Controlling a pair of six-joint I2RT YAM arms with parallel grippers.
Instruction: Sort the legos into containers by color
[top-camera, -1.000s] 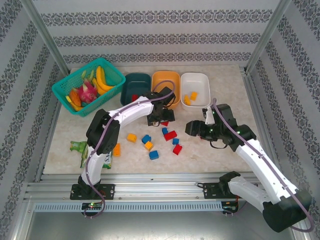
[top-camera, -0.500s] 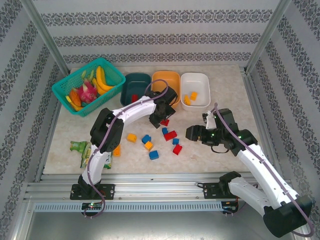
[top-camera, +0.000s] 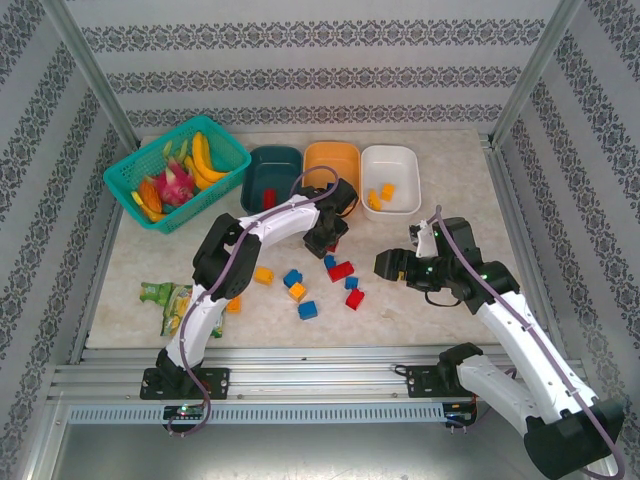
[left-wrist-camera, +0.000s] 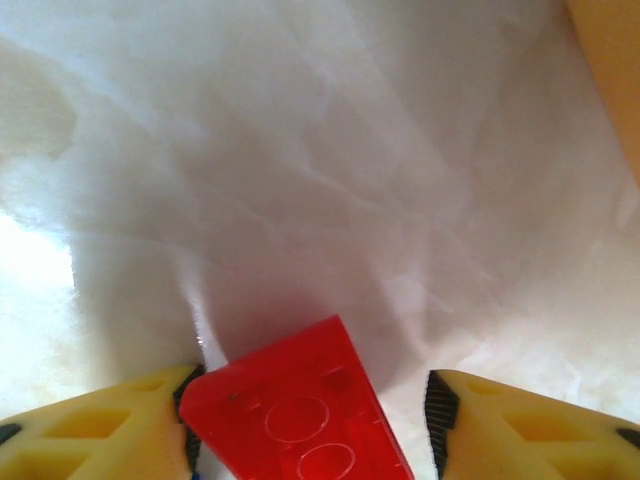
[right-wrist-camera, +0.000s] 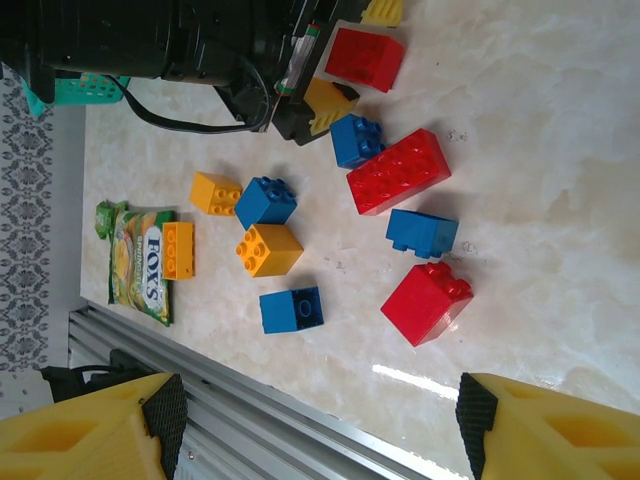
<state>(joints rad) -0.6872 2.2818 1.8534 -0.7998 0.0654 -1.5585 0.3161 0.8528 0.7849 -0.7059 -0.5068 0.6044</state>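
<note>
Thirteen legos (right-wrist-camera: 398, 170) are counted. Ten lie loose mid-table (top-camera: 455, 195): four blue, three red, three orange-yellow. Of three bins along the far edge, the teal bin (top-camera: 283, 160) holds one red and the white bin (top-camera: 400, 160) two orange-yellow.

The left gripper (left-wrist-camera: 312, 388) straddles a red brick (left-wrist-camera: 290, 420) lying just before the orange bin (top-camera: 325, 158). The brick sits studs down, askew, one corner pointing ahead. The left finger touches it and the right stands apart.

The right gripper (right-wrist-camera: 320, 400) hangs spread wide, empty.

There are 4 red legos (top-camera: 341, 270), 4 blue legos (top-camera: 308, 309), 5 orange legos (top-camera: 263, 275) and 3 bins (top-camera: 390, 149).
</note>
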